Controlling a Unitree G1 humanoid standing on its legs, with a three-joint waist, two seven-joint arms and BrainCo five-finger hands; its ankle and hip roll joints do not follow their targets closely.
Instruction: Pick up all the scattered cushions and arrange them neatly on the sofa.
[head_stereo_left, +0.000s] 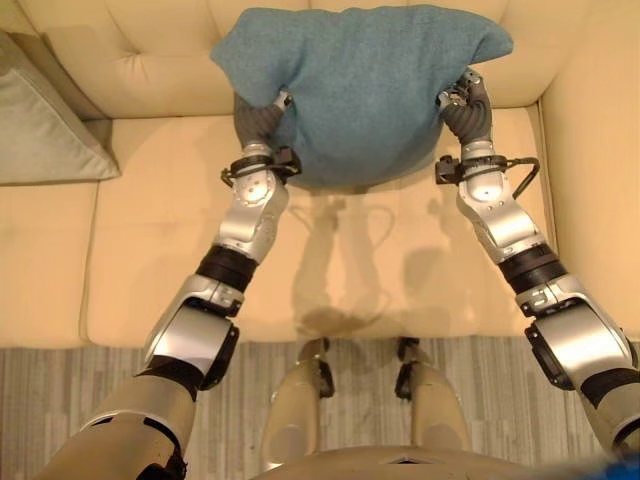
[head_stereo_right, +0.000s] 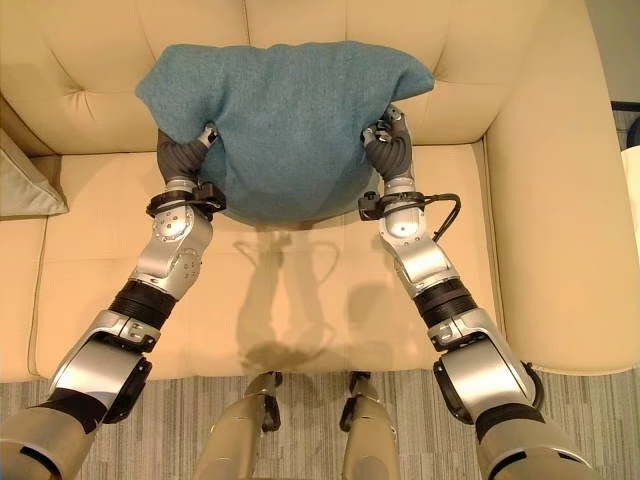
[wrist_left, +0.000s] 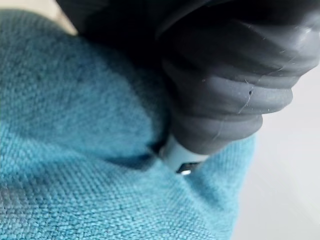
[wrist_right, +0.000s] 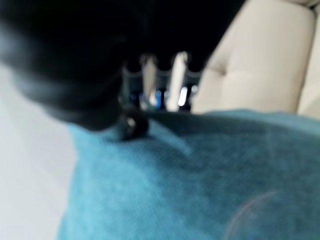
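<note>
I hold a teal cushion (head_stereo_left: 360, 90) between both hands, above the cream sofa's seat (head_stereo_left: 380, 260) and up against its backrest (head_stereo_left: 130, 50). My left hand (head_stereo_left: 258, 118) grips the cushion's left side; in the left wrist view the thumb (wrist_left: 180, 160) digs into the teal cloth (wrist_left: 75, 150). On the cushion's right side my right hand (head_stereo_left: 470, 105) does the same. The right wrist view has the fingers (wrist_right: 177, 80) reaching over the cushion's edge (wrist_right: 200, 175) and the thumb pressed onto it. The cushion hides most of both palms.
A grey-green cushion (head_stereo_left: 45, 130) leans at the sofa's left end. The sofa's right armrest (head_stereo_left: 595, 150) rises close beside my right arm. A striped grey rug (head_stereo_left: 60, 390) lies in front of the sofa.
</note>
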